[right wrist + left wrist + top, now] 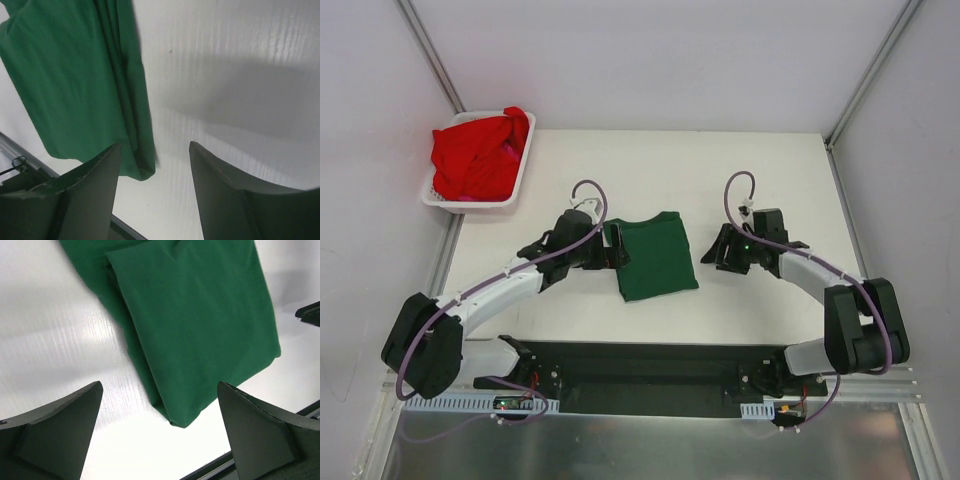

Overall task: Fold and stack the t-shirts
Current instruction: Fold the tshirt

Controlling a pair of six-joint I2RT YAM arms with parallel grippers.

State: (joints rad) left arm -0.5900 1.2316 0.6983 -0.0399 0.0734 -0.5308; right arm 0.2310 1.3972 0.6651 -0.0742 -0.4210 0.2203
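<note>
A dark green t-shirt (pixel 656 258) lies folded into a compact rectangle on the white table, between the two arms. My left gripper (pixel 616 250) sits at its left edge, jaws wide open; in the left wrist view the green t-shirt (pixel 200 325) fills the space ahead of the left gripper (pixel 159 386), and nothing is held. My right gripper (pixel 709 252) hovers just right of the shirt, open and empty. In the right wrist view the green t-shirt (pixel 75 85) ends in a folded corner beside the right gripper (pixel 155 145). Red t-shirts (pixel 478 152) are bunched in the basket.
The white slotted basket (pixel 517 180) stands at the table's far left corner. A black base rail (pixel 650 372) runs along the near edge. Grey walls with metal posts enclose the table on three sides. The right arm's dark tip (pixel 310 314) shows in the left wrist view.
</note>
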